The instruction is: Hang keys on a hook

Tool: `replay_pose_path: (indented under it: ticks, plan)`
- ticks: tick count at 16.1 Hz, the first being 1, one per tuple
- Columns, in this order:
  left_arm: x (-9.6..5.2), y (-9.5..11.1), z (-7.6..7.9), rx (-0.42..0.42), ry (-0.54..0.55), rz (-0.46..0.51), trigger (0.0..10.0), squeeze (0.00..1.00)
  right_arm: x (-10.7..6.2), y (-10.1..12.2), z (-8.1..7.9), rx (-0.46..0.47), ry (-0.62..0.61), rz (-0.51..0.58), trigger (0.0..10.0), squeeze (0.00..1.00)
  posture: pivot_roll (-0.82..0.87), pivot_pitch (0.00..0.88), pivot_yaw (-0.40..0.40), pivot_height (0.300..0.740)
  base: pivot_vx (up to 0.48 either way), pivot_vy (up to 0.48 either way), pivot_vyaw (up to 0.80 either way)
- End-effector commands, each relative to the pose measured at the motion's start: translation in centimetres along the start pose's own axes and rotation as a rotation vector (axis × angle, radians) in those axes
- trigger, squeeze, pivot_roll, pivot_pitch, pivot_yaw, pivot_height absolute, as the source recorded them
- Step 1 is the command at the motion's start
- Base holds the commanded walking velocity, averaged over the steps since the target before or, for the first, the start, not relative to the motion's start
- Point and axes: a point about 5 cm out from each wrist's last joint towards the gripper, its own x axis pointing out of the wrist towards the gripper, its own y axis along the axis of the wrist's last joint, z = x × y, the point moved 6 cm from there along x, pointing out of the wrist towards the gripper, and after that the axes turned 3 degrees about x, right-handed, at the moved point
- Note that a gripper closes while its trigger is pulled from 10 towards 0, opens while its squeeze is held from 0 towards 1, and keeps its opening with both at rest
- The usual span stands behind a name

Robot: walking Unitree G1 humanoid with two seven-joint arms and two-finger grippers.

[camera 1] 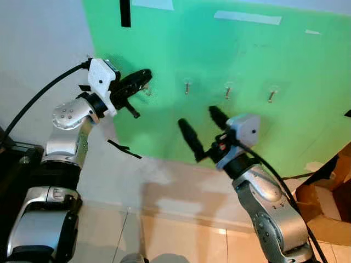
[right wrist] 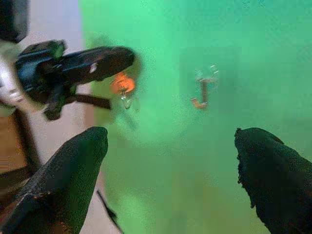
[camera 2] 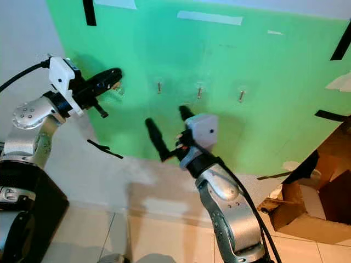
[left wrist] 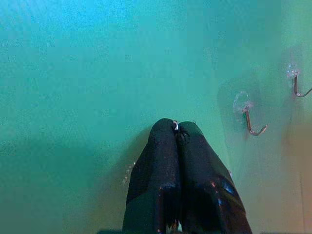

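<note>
The left hand pinches the keys against the green board, just beside the nearest hook. Right hand is spread, empty. A slightly wrong approach could miss the hook.

Your left gripper pressed shut against the green board near its left edge, your right gripper spread open below three hooks
</note>
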Motion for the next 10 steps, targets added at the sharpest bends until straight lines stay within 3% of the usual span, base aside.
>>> replay_pose_path:
  ticks: [1,6,10]
  plan:
    - [-0.1,1.0,-1.1,0.044,0.015,0.012,10.0,0.00,0.1,0.1,-0.3,-0.008,0.027,-0.011,10.0,0.00,0.03,0.000,-0.015,0.740,0.000,0.000,0.00]
    - [-0.8,0.7,-1.4,0.044,0.028,0.003,10.0,0.00,0.1,-0.1,-0.3,-0.023,0.043,-0.027,10.0,0.00,0.03,0.000,-0.023,0.740,0.000,0.000,0.00]
    - [-2.1,1.2,-3.5,-0.011,0.140,0.022,10.0,0.00,0.0,-0.1,-0.3,-0.028,0.041,-0.029,10.0,0.00,0.03,0.000,-0.014,0.740,0.000,0.000,0.00]
